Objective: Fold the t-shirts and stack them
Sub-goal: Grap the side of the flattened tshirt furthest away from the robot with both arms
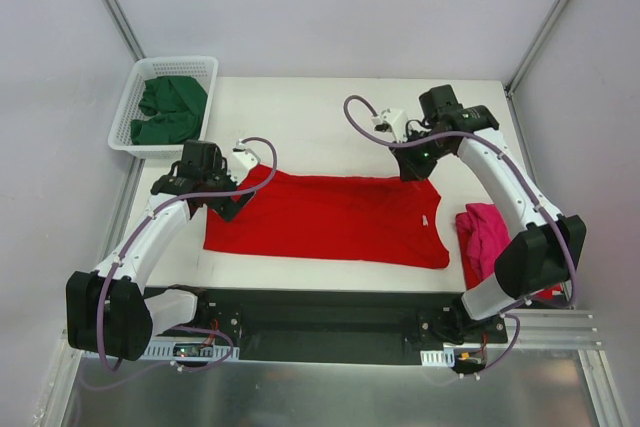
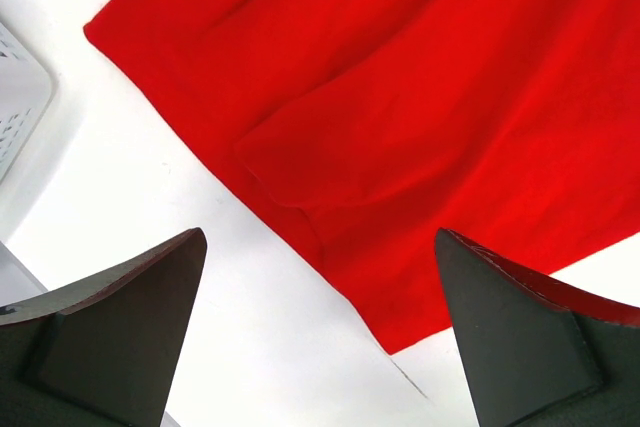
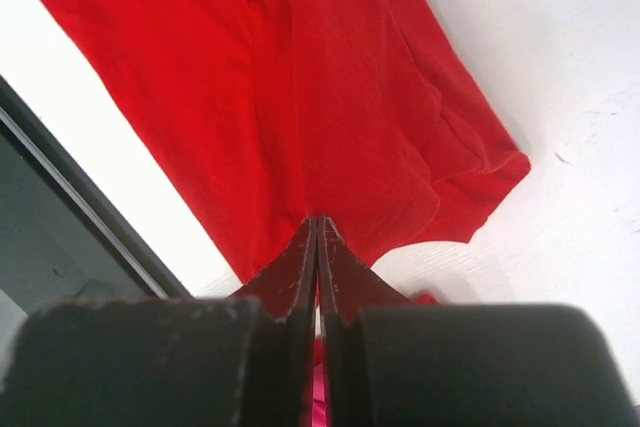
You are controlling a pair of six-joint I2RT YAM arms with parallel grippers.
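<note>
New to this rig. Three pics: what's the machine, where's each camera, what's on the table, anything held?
Two small robot arms are bolted at the near edge of a white table, each ending in a two-finger gripper. The wide picture comes from a fixed camera above and behind them. The other two come from cameras on the wrists, looking along each arm's own fingers. A red t-shirt lies spread flat in the middle. A pink t-shirt lies bunched at the right, and dark green t-shirts sit in a white basket at the far left. The left gripper stands wide open above a corner of the red shirt and holds nothing. The right gripper is shut at the shirt's other end; whether it pinches cloth I cannot tell.
</note>
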